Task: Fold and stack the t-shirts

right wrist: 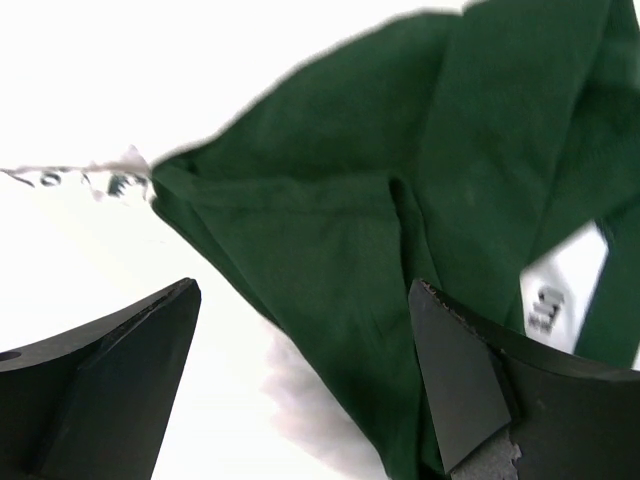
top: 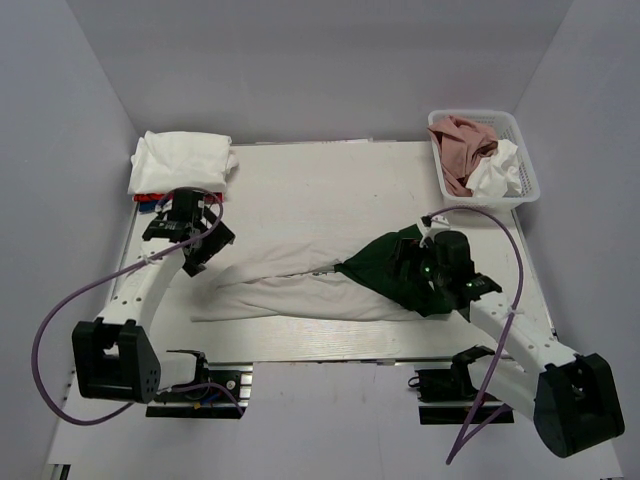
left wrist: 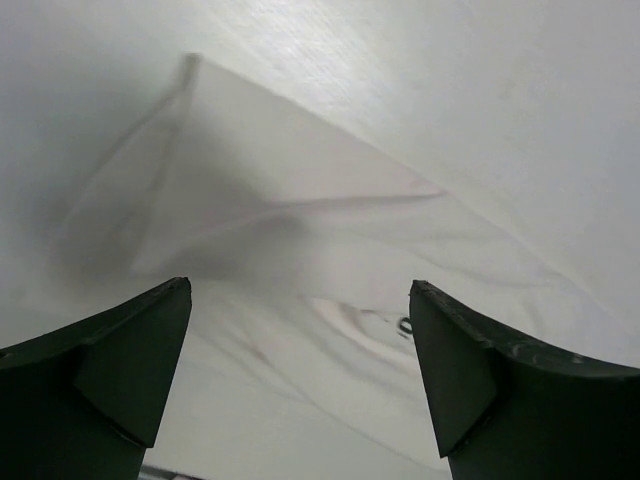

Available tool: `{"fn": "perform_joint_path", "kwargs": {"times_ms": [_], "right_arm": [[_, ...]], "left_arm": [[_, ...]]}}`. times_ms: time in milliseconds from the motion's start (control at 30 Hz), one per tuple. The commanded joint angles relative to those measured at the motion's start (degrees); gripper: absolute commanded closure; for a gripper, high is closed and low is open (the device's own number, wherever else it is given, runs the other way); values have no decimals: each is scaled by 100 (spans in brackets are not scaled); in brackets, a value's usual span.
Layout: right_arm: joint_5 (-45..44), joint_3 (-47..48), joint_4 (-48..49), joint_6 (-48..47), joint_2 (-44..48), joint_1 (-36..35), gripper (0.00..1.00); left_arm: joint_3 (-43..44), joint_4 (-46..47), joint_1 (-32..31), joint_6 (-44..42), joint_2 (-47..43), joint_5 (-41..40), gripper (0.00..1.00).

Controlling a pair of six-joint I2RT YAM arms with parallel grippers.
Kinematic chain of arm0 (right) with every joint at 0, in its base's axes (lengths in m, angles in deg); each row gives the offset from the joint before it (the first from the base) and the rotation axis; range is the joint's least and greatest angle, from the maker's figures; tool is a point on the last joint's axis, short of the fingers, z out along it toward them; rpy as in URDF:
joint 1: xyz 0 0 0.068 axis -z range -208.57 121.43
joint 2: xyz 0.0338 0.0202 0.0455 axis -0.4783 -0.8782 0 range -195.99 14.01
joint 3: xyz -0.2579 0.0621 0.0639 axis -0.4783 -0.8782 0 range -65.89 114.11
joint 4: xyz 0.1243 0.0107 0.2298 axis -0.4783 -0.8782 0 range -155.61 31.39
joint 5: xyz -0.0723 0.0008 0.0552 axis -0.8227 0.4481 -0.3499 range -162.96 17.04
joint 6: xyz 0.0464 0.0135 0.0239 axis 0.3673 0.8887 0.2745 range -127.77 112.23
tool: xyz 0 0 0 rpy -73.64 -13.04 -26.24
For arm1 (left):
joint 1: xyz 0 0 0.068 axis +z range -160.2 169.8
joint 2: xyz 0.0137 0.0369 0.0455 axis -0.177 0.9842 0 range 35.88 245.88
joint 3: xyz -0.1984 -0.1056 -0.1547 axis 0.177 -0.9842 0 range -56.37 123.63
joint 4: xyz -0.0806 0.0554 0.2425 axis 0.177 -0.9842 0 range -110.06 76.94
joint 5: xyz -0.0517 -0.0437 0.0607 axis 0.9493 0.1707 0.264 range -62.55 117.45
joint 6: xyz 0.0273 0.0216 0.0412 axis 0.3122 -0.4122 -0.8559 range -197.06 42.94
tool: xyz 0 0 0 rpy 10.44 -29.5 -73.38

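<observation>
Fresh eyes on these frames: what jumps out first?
The dark green t-shirt bunched at centre-right stands out against all the white, with the right claw open just above it. It sits at the right end of a long off-white t-shirt stretched across the centre. Next, the lattice basket at the far right corner holds a pink tee and a white tee, and a folded white stack sits far left.

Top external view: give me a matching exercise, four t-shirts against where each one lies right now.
Things:
1. dark green t-shirt
2. off-white t-shirt
3. folded white t-shirt
4. dusty pink t-shirt

Places:
A. in the white lattice basket, far right
B. far left corner of the table
C. stretched across mid-table
D. below the open right gripper, overlapping the off-white one

Pairs: 1-D, 2-C, 3-B, 4-A
</observation>
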State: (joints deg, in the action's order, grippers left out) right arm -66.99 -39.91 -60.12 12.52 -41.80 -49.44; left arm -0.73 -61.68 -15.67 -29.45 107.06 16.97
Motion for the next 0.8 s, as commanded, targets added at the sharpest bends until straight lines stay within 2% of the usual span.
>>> {"fn": "perform_joint_path", "kwargs": {"times_ms": [0,67,167,333,467,533,567,600,700,733,767], "right_arm": [[114,469,608,-96,-332,-49,10],[-61,662,706,-122,-562,-58,10],[-79,1092,425,-131,-1106,-67,10],[44,1102,389,-52,-1678,-119,10],[-105,1094,293,-78,-2021,-164,10],[-36,1111,275,-87,-2109,-190,14],[0,1111,258,-96,-2118,-216,18],[61,1094,257,-105,-2109,-243,34],[491,1059,162,-105,-1995,-296,66],[588,1041,161,-61,-1821,-330,85],[597,980,-39,-35,-1715,-383,92]], "left_arm": [[-114,1360,-33,-489,317,1380,0],[-176,1487,-33,-542,791,1847,0],[-290,1216,-33,-543,1248,1656,0],[-1000,1030,-33,-543,1188,1137,0],[-1301,1135,20,-490,1047,1074,0],[-1363,1136,20,-490,1047,996,0],[-1363,1136,20,-490,1100,995,0],[-1363,1136,20,-490,1100,943,0],[-1249,1136,20,-490,1162,890,0],[-1248,1136,20,-490,1162,890,0],[-1187,1136,20,-490,1162,838,0]]}}
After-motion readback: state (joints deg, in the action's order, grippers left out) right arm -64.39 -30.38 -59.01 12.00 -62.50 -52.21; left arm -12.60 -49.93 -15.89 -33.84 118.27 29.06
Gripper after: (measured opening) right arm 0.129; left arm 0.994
